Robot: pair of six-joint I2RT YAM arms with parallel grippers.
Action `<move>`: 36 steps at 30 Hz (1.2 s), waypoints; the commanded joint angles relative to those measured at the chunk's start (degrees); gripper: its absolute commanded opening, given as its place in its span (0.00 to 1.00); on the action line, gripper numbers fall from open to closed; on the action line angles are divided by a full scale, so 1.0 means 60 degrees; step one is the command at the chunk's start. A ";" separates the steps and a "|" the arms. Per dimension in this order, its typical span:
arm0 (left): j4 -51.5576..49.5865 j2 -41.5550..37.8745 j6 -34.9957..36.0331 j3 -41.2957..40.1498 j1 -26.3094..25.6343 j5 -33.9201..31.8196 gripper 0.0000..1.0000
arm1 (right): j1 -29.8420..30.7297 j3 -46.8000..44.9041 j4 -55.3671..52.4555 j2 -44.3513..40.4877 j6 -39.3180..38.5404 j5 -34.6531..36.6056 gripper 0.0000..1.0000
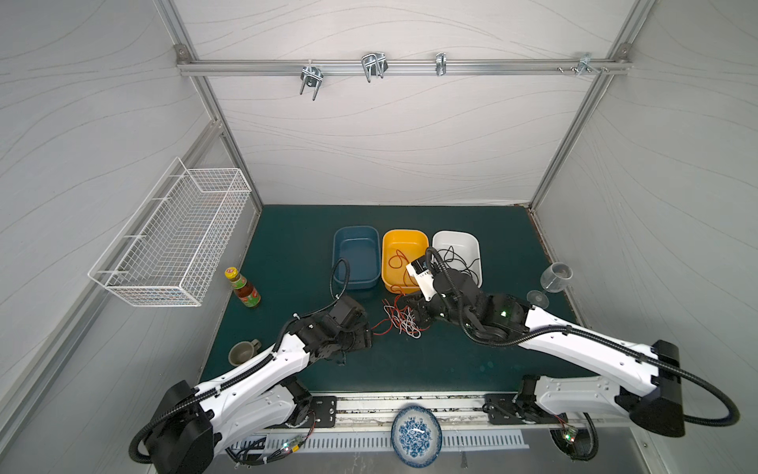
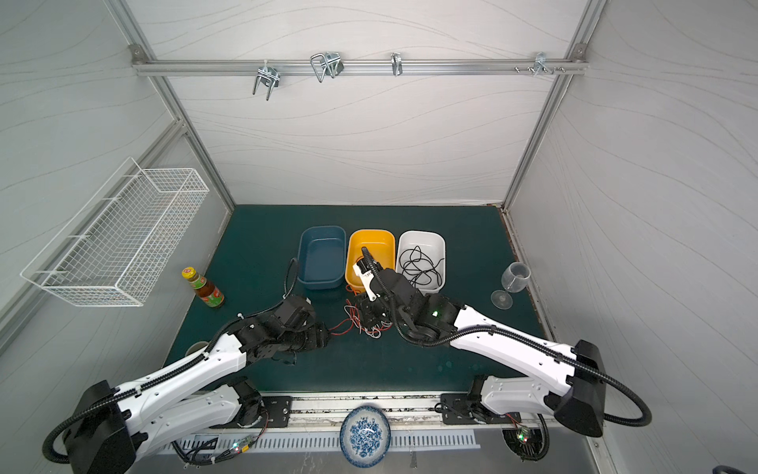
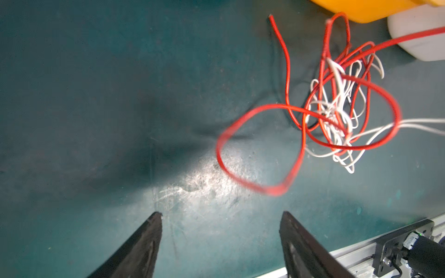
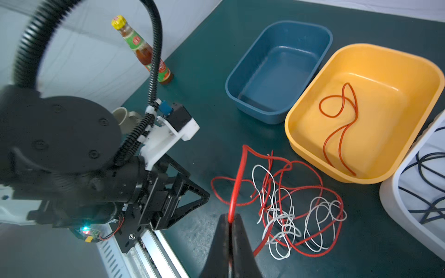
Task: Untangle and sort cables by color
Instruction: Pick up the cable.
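Observation:
A tangle of red and white cables lies on the green mat in front of the yellow bin. My right gripper is shut on a red cable that rises out of the tangle. My left gripper stands open just left of the tangle, nothing between its fingers. A red loop lies in front of it. Another red cable rests inside the yellow bin. Black cables lie in the white bin.
A blue bin stands left of the yellow one, nothing in it. A sauce bottle and a cup are at the left. A wine glass lies at the right. A patterned plate sits at the front. A wire basket hangs on the left wall.

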 commanded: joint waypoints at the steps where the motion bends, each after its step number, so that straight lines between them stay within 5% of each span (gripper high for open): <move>1: 0.0122 0.0015 0.0052 0.0512 -0.0009 -0.0108 0.79 | 0.0073 0.0298 -0.0424 -0.0366 -0.0322 -0.0070 0.00; 13: -0.0384 -0.0128 0.0425 0.1180 -0.0015 -0.0406 0.81 | 0.0073 0.1475 -0.0974 -0.1397 -0.0872 -0.0103 0.00; 23: -0.1433 -0.0597 0.0995 0.2184 0.0000 -0.0996 0.83 | 0.0071 0.2811 -0.2096 -0.1865 -0.1616 0.1194 0.00; 36: -0.2524 -0.0674 0.3255 0.3704 0.0658 -0.2206 0.93 | -0.0001 0.3856 -0.2229 -0.1517 -0.2745 0.1878 0.00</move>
